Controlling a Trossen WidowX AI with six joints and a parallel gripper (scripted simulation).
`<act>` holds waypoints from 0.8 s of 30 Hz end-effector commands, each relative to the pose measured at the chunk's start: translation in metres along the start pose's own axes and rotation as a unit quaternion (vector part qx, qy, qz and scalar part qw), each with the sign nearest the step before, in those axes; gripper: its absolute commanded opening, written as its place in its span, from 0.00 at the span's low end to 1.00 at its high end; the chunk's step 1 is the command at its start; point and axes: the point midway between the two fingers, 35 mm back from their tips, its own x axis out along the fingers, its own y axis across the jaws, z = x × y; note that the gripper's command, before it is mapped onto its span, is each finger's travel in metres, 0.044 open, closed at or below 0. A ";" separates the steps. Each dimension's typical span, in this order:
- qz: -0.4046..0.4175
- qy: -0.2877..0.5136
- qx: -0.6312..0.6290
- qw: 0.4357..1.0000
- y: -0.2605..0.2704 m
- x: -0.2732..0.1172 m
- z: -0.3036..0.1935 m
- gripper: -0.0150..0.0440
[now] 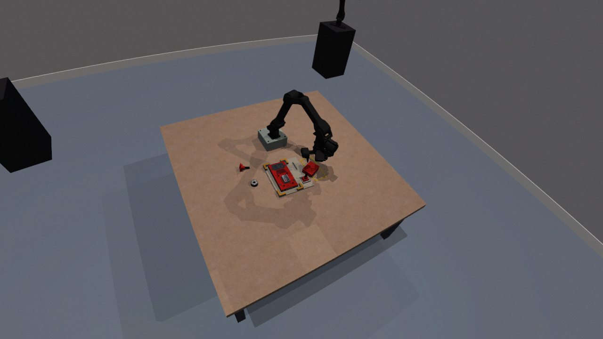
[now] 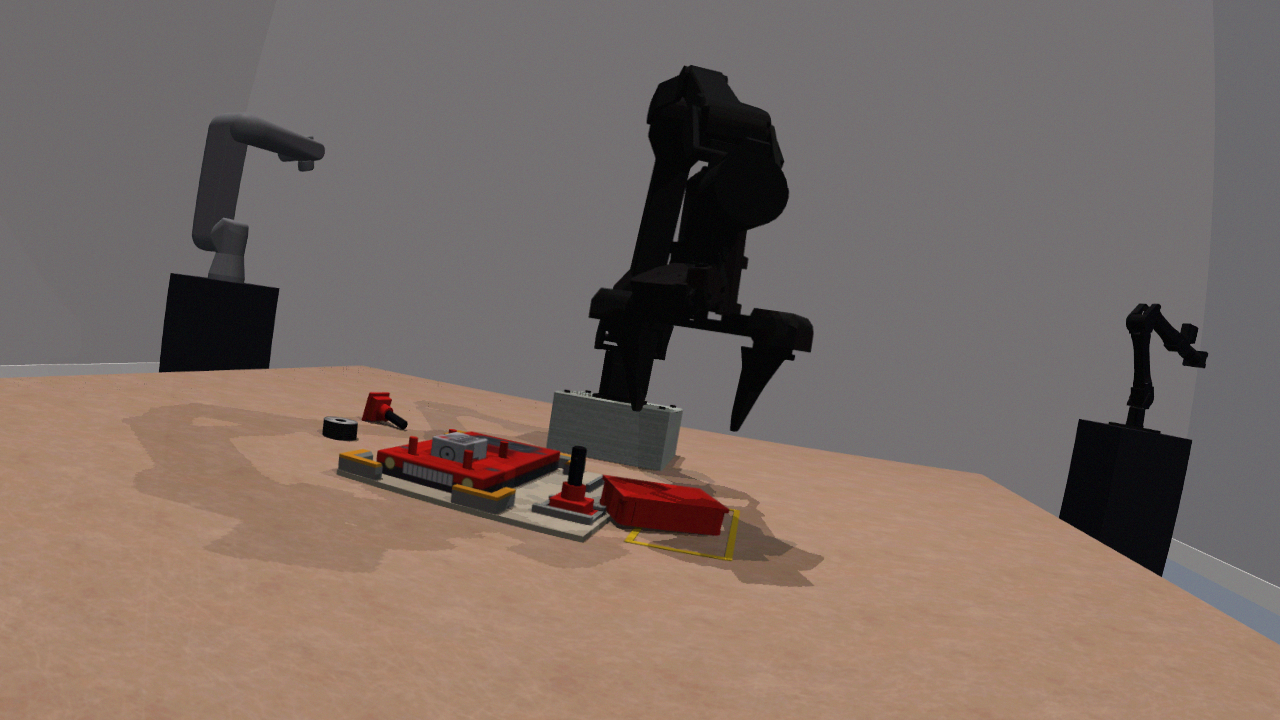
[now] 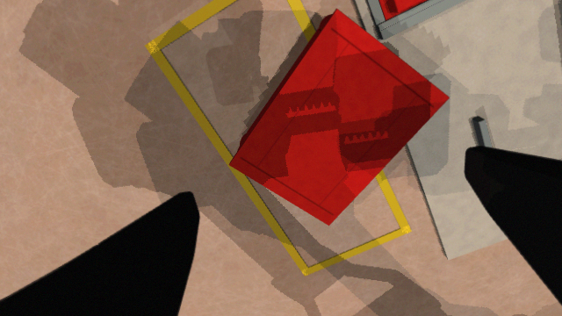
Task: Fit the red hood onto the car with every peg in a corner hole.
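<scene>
The red hood [image 1: 310, 168] [image 2: 666, 507] [image 3: 334, 118] lies roof up across the yellow outline [image 2: 735, 537] [image 3: 193, 103], turned at an angle to it. One end overlaps the edge of the jig board [image 2: 572, 529] [image 3: 465, 215], and the hood looks slightly tilted. My gripper [image 2: 686, 419] [image 3: 327, 183] is wide open and empty above the hood, with fingertips clear of it on either side in the wrist view. The red chassis [image 1: 277, 169] [image 2: 528, 459] sits in the jig with the grey engine block [image 1: 285, 178] [image 2: 458, 446] on its deck and pegs standing around it. The hood's corner holes are hidden.
A red part with an upright black post [image 1: 305, 179] [image 2: 577, 467] stands on the jig board close beside the hood. A similar red part [image 1: 241, 167] [image 2: 377, 407] lies on its side beyond the chassis, near a small black wheel [image 1: 254, 183] [image 2: 340, 429].
</scene>
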 end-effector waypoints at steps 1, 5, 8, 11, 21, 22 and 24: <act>-0.001 -0.002 0.101 0.995 -0.003 0.003 -0.003 1.00; -0.001 -0.002 0.220 0.976 -0.006 0.006 -0.005 1.00; -0.002 -0.002 0.307 0.952 -0.008 0.009 -0.008 1.00; -0.002 -0.002 0.372 0.928 -0.009 0.011 -0.009 1.00; -0.002 -0.002 0.377 0.926 -0.010 0.013 -0.009 1.00; -0.002 -0.002 0.377 0.926 -0.010 0.013 -0.009 1.00; -0.002 -0.002 0.377 0.926 -0.010 0.014 -0.009 1.00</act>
